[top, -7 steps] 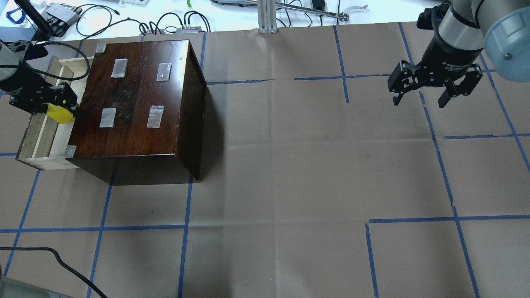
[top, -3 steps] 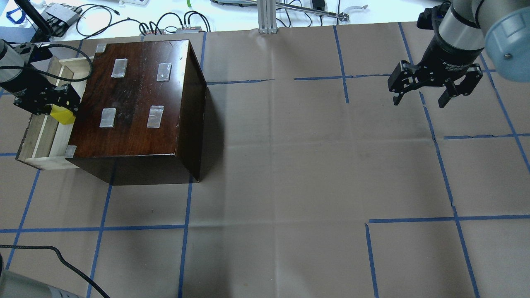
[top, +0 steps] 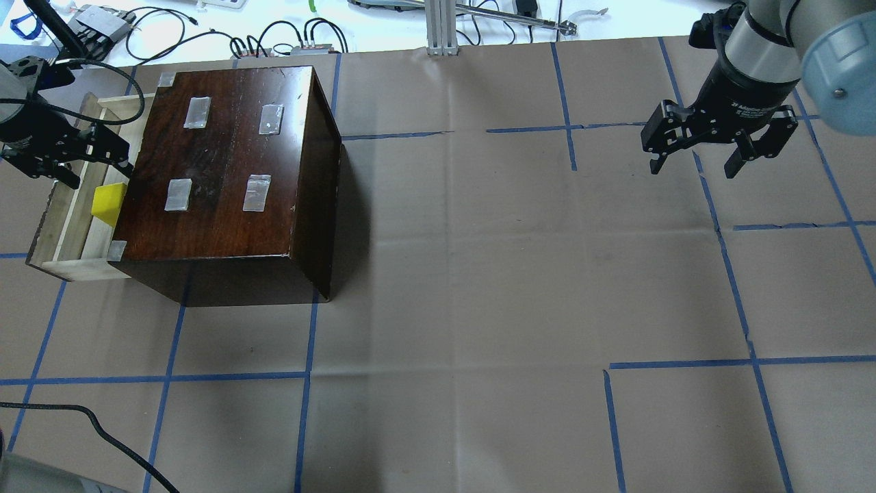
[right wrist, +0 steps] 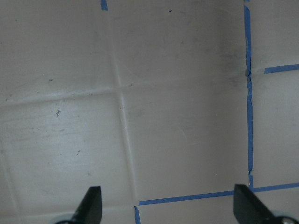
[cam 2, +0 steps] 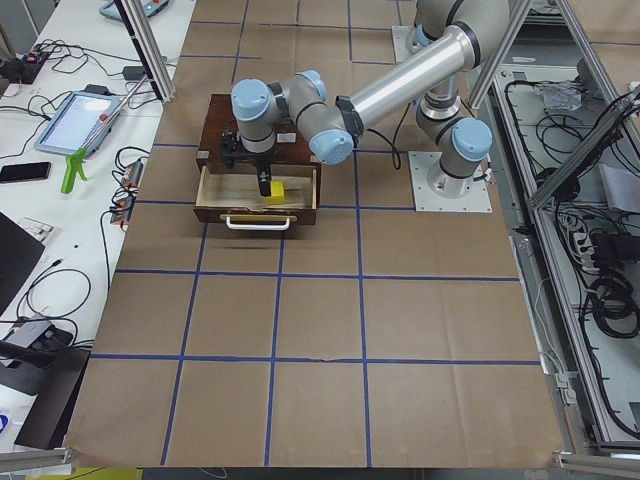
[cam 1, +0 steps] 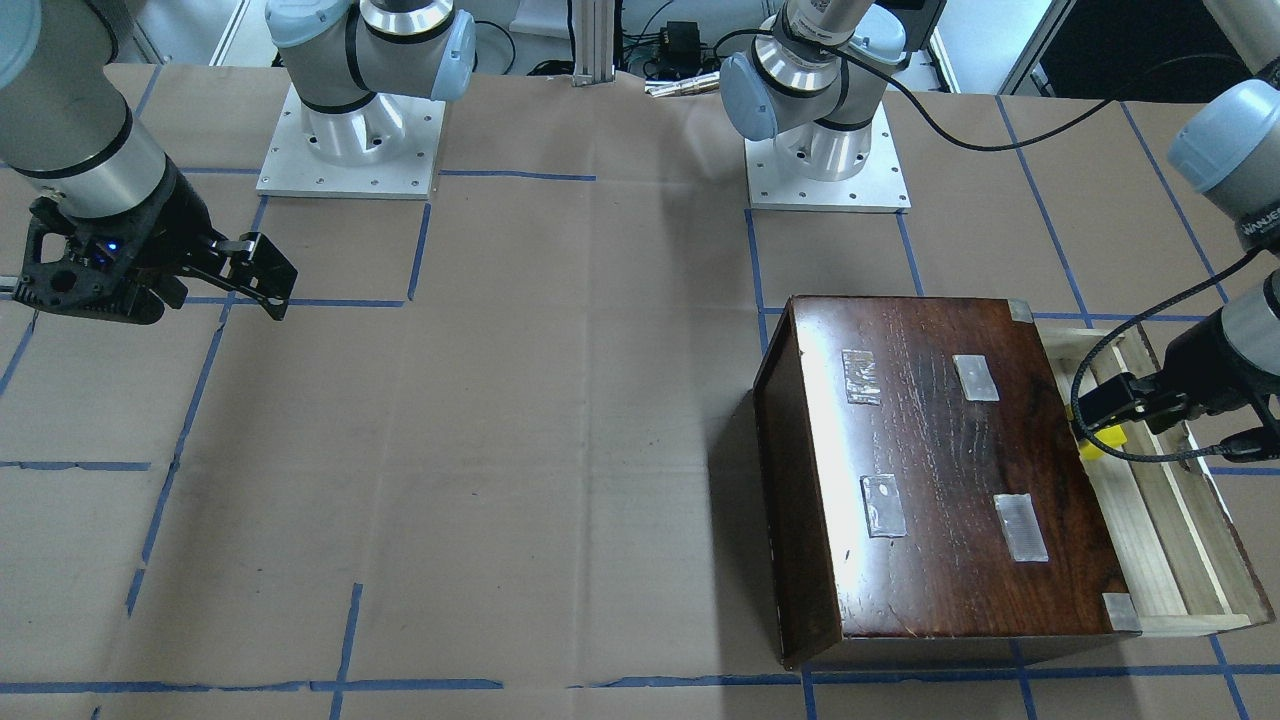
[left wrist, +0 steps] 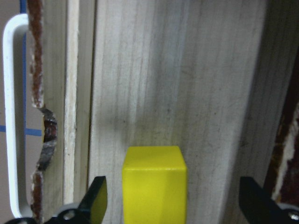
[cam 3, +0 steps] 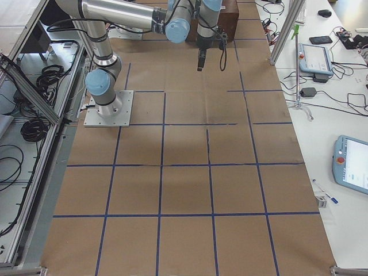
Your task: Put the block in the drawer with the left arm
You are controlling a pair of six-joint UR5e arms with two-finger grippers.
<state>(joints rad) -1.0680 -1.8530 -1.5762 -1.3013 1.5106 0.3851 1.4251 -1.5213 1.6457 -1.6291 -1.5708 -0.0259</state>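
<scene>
Block [top: 109, 200] is lying free on the drawer [top: 65, 229] floor beside the box [top: 226, 157]; we are drawing our left gripper [top: 99, 172] back, fingers spread and empty after releasing it, so placing looks done. Right gripper [top: 694, 171] is hanging open.

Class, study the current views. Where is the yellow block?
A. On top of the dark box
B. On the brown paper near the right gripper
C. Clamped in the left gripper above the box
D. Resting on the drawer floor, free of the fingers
D: the block sits on the pale floor of the drawer, and the left wrist view shows a gap on each side between it and the open left gripper.
</scene>
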